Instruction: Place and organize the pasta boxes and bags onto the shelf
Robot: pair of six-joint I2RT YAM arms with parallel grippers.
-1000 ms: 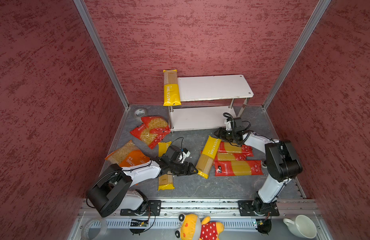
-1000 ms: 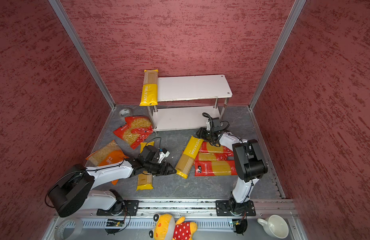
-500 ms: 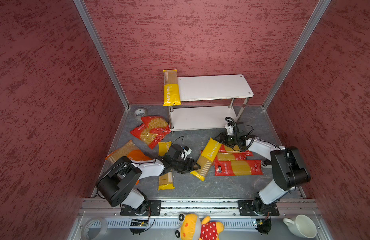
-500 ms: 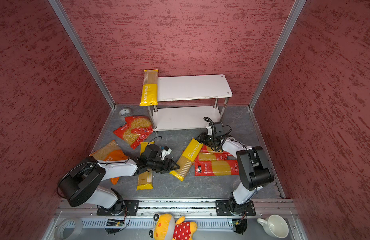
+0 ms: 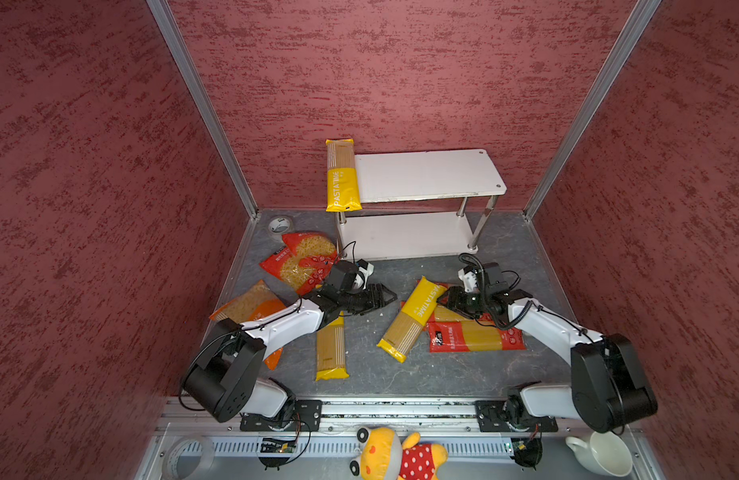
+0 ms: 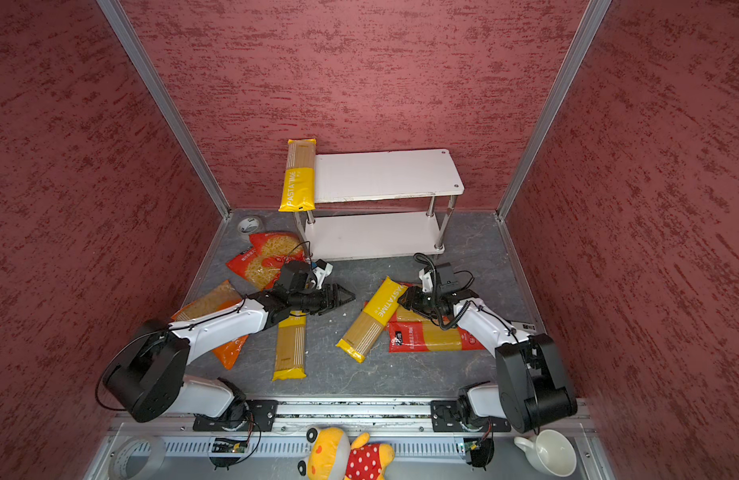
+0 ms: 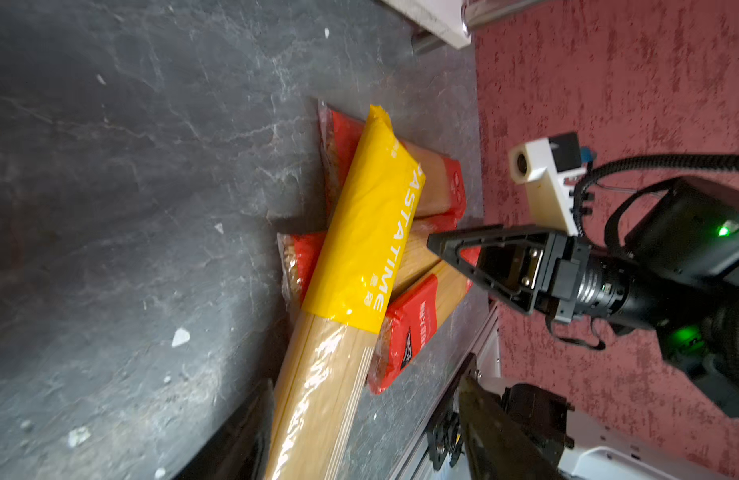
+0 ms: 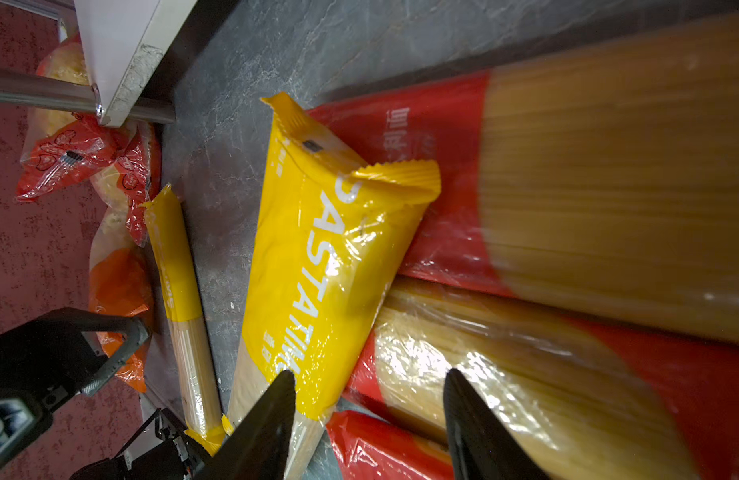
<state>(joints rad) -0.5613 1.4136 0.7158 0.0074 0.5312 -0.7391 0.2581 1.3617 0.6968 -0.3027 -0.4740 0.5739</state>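
**Slanted pack (image 5: 415,313) lay between two open grippers**

The slanted pack, yellow spaghetti, lay on the floor between the grippers in both top views. Its printed end was propped on the red packs (image 5: 476,338) under the right gripper (image 5: 449,300), and its clear end lay lower, nearer the arm bases than either gripper. The left gripper (image 5: 382,296) hung just short of it, tips aimed at its yellow half, jaws parted and empty. The right gripper faced it from the opposite side, jaws likewise apart with nothing clamped. In the right wrist view the pack's edge sat just off one finger (image 8: 272,411), with red packs under the gap.

The step in hand looked like picking up this pack. One gripper would probably do it best, closing across the width near where print meets clear film, close to the balance point, so the long pack would not droop. The film looked slick and the strands brittle, so a firm but not crushing close seemed wise. Lifting straight up first should avoid dragging the red packs.

The shelf (image 5: 426,174) stood beyond both grippers. One yellow pack (image 5: 343,178) lay at the end of its top board on the left gripper's side. Laying this one just beside it, parallel, would keep the row tidy.
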